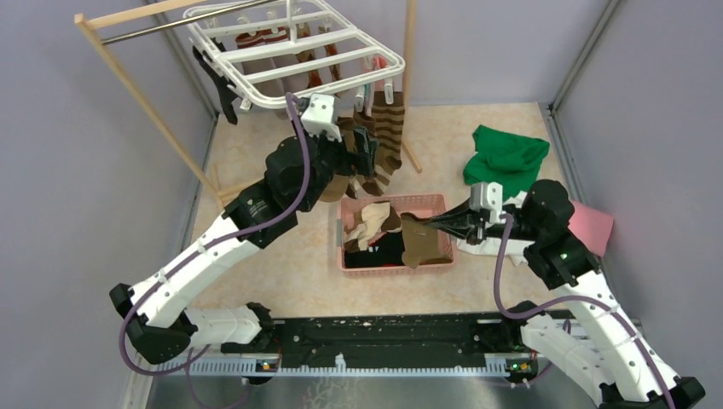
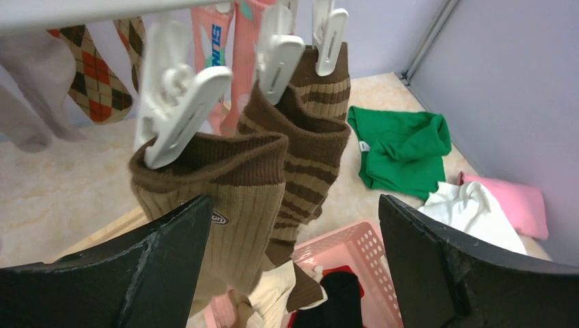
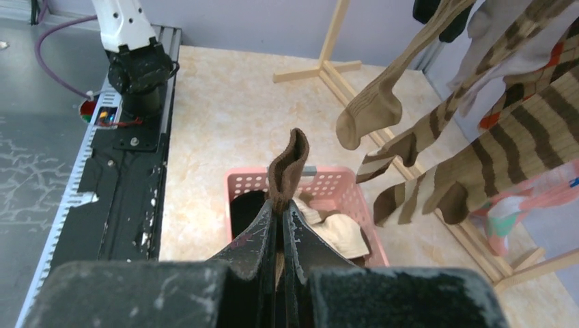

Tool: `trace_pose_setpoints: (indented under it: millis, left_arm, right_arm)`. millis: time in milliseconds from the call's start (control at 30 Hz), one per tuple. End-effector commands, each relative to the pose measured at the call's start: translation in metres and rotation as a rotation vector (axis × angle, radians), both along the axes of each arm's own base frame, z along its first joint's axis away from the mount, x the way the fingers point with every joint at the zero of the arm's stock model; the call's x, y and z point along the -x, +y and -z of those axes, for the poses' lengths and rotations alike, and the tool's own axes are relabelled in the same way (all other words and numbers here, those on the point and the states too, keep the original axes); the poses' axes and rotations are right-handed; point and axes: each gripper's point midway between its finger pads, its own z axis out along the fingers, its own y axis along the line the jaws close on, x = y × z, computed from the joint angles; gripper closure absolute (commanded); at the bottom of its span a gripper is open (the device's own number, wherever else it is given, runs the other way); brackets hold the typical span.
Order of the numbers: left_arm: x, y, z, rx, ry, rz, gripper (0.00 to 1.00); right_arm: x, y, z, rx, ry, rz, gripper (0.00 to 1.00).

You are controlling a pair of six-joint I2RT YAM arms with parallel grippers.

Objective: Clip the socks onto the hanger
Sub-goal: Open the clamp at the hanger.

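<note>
Right pincer [image 3: 278, 213] clamped on brown sock [image 3: 288, 164] over basket [image 3: 332, 179].
Left pincer [image 2: 292, 225] wide apart, flanking tan sock [image 2: 225, 191] clipped to hanger [image 1: 290, 51]; striped socks [image 2: 307, 137] hang just beside it, others lie in basket.

hanger [image 1: 294, 55]: white grid frame, tilted, above and behind pink basket [image 1: 392, 267] | clipped by cuffs: striped socks [image 1: 388, 128], argyle sock [image 2: 95, 75], black sock [image 1: 223, 89] | plain brown sock [image 1: 424, 244]: raised over basket's right half | beige sock [image 1: 371, 223]: crumpled inside basket
</note>
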Motion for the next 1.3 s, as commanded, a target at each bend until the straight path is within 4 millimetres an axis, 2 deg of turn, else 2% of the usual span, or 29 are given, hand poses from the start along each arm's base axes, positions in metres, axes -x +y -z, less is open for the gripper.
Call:
trace_pose_setpoints:
  millis: [0, 200, 333, 667, 800, 933, 1100, 1267]
  left_arm:
    - [0.004, -0.01, -0.027, 0.036, -0.059, 0.06, 0.04]
    - [0.01, -0.019, -0.026, 0.023, -0.056, 0.12, 0.04]
    - [0.025, -0.029, -0.031, 0.031, -0.044, 0.222, 0.03]
    - [0.071, -0.011, -0.028, 0.023, 0.027, 0.351, 0.02]
    - [0.098, -0.008, -0.042, 0.043, -0.003, 0.46, 0.02]
    - [0.122, 0.011, -0.072, 0.071, -0.052, 0.503, 0.02]
    - [0.132, 0.032, -0.096, 0.081, -0.037, 0.465, 0.02]
    - [0.127, 0.041, -0.094, 0.084, -0.019, 0.407, 0.02]
  right_arm:
    - [0.007, 0.0, -0.002, -0.024, -0.041, -0.032, 1.0]
    - [0.003, 0.003, 0.001, -0.054, -0.034, -0.028, 1.0]
    - [0.003, 0.003, 0.001, -0.054, -0.027, -0.03, 1.0]
    - [-0.002, 0.007, 0.005, -0.066, -0.032, -0.042, 1.0]
    - [-0.005, 0.009, 0.007, -0.077, -0.038, -0.039, 1.0]
    - [-0.01, 0.009, 0.008, -0.083, -0.033, -0.025, 1.0]
    - [-0.016, 0.011, 0.006, -0.098, -0.014, -0.009, 1.0]
    - [-0.022, 0.012, 0.005, -0.097, -0.012, 0.012, 1.0]
